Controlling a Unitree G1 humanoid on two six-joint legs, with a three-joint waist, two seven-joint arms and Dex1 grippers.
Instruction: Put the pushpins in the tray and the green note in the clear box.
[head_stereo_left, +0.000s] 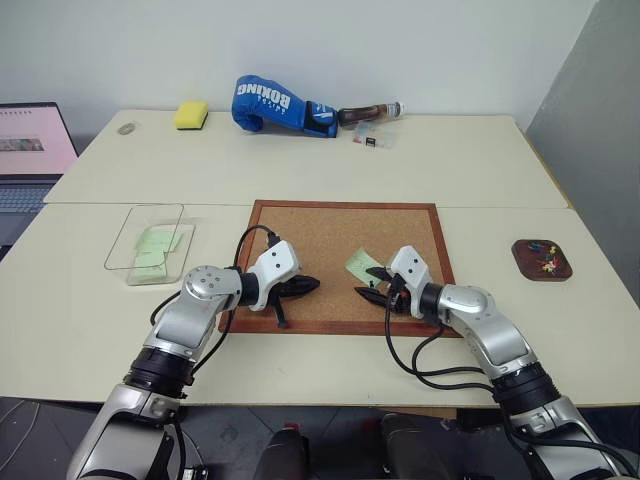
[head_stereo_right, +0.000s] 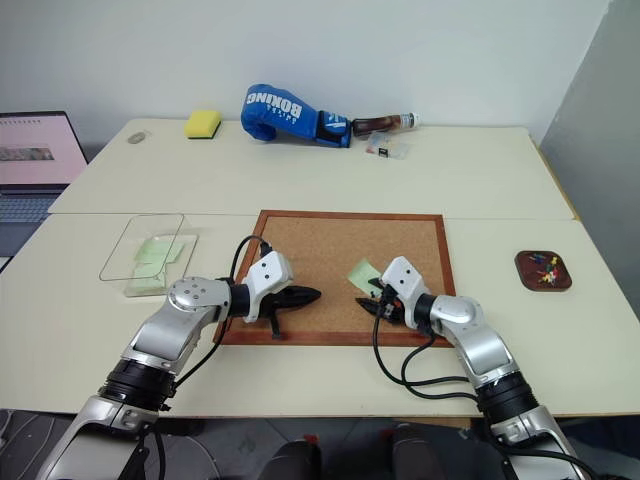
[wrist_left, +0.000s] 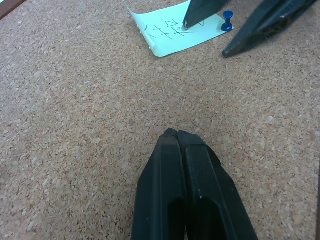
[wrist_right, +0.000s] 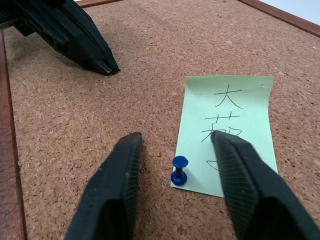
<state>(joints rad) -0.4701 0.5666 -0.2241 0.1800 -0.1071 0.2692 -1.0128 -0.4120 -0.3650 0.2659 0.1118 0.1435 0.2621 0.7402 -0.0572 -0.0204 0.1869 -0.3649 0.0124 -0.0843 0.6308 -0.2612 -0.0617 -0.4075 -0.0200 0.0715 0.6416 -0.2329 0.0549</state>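
Cream tabletop carries a corkboard (head_stereo_left: 345, 262). Right gripper (wrist_right: 176, 150) stands parted astride the pin (wrist_right: 179, 171) holding the note's (wrist_right: 230, 117) corner; left gripper (wrist_left: 181, 137) is pressed shut nearby. Pin-pulling is in hand; next, close squarely on its head, then carry to the tray (head_stereo_left: 541, 259).

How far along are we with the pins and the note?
Done: the tray already holds pins and the clear box holds green slips. In hand: the right gripper straddles a blue pushpin pinning the green note to the corkboard. Left: pin to tray, note to box.
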